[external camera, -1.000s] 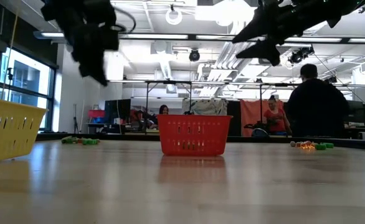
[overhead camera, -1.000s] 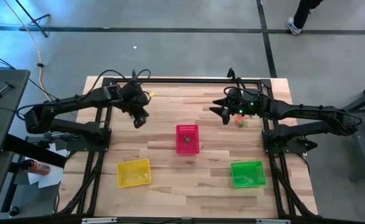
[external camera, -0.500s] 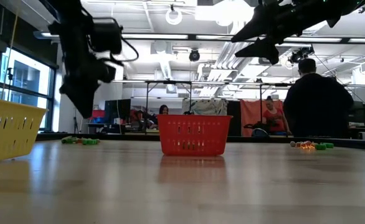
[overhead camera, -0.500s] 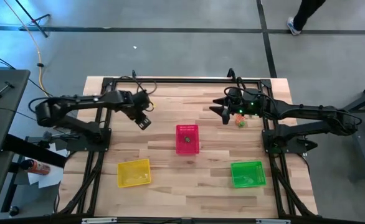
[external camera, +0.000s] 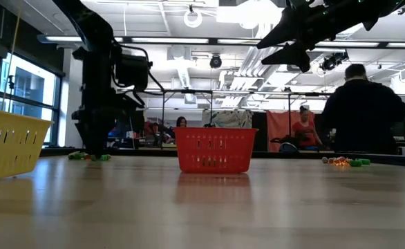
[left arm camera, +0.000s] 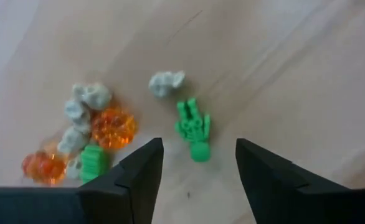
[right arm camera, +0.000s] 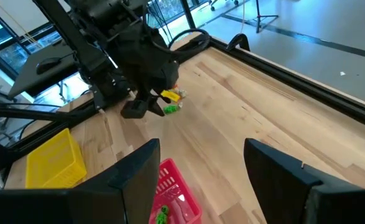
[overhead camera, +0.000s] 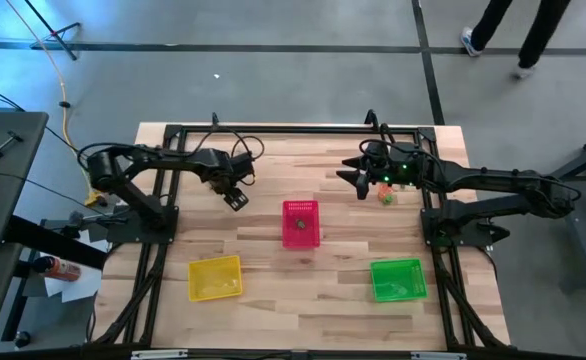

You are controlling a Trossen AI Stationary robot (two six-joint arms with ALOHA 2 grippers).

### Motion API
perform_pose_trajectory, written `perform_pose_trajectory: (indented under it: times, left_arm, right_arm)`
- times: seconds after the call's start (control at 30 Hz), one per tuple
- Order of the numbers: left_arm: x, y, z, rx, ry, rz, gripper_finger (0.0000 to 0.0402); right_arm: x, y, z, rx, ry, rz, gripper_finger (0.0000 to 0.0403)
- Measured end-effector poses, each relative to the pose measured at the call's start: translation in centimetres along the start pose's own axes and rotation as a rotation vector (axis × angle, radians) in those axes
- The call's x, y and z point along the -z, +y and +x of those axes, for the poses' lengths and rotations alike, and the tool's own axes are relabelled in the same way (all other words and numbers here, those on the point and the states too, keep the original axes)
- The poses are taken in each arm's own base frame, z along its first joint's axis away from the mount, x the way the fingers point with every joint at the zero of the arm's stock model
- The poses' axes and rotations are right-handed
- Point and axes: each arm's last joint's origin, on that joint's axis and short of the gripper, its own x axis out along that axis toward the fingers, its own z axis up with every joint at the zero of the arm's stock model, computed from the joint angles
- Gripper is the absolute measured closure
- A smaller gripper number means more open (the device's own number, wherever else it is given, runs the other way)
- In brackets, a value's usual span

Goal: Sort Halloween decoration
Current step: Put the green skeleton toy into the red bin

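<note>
Moved since a second ago: left gripper [left arm camera: 195, 171], jaws now open, lowered over green trinket [left arm camera: 194, 127], away from red basket [overhead camera: 300, 222].

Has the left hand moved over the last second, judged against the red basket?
Yes. In the high view the left hand now lies closer to the red basket, and in the low view it has dropped from overhead to just above the table by the trinkets.

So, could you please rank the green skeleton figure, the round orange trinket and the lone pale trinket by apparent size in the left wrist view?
1. Green skeleton figure, the longest.
2. Round orange trinket, close behind.
3. Lone pale trinket, smallest, though it lies slightly farther from the camera.
</note>
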Motion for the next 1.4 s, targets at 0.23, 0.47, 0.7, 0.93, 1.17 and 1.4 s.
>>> perform_pose_trajectory:
  times: [0.23, 0.47, 0.7, 0.93, 1.17, 1.4]
  left_arm:
    - [-0.5, -0.3, 1.1, 0.011, 0.007, 0.032, 0.0252]
    - [-0.3, -0.3, 1.0, 0.031, 0.037, 0.056, 0.0384]
    - [0.3, -0.1, -1.4, 0.128, -0.027, 0.083, 0.0393]
    - [1.8, 0.6, -6.5, 0.296, -0.218, 0.114, 0.0397]
    - [1.3, 0.9, -13.4, 0.52, -0.796, 0.135, 0.0397]
    - [-0.3, -0.1, -18.9, 0.731, -1.361, 0.228, 0.0398]
  right_arm:
    - [0.0, 0.0, 0.0, 0.001, 0.0, 0.0, 0.0177]
    - [0.1, 0.0, 0.0, 0.005, 0.011, 0.009, 0.0177]
    - [0.1, -0.1, 0.0, 0.006, 0.015, 0.01, 0.0177]
    - [0.1, 0.0, 0.0, 0.004, 0.013, 0.026, 0.0177]
    - [-1.4, 0.6, -0.1, -0.08, -0.132, 0.137, 0.0177]
    - [-3.7, 2.0, -1.0, -0.32, -0.353, 0.053, 0.0177]
